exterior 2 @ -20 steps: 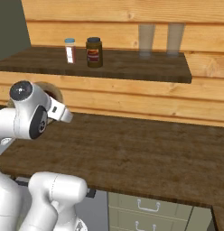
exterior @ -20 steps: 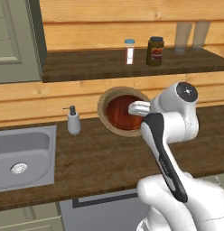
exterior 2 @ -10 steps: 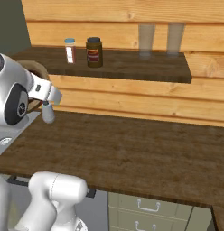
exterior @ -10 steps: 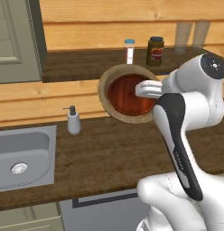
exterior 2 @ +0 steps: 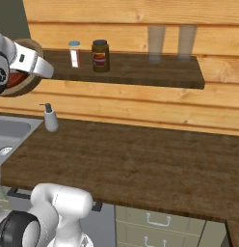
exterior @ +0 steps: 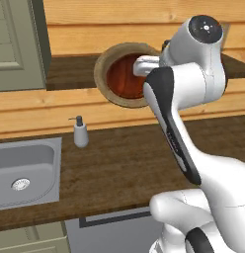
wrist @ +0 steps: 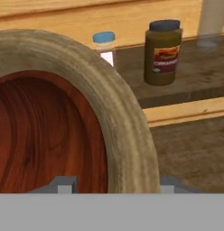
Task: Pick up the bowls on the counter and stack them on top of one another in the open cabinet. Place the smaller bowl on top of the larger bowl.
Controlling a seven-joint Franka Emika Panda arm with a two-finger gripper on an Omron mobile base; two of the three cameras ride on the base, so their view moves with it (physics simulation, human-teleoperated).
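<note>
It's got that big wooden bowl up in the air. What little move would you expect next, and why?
Probably a short carry forward over the shelf, then a tilt to level before lowering. The end effector grips the rim of the wooden bowl, which hangs tipped toward its side in front of the shelf edge, above the counter. The jar and small bottle stand further right, so I'd set it down left of them.

Glossy white arm (exterior: 193,89), dark joint bands, rounded base.
</note>
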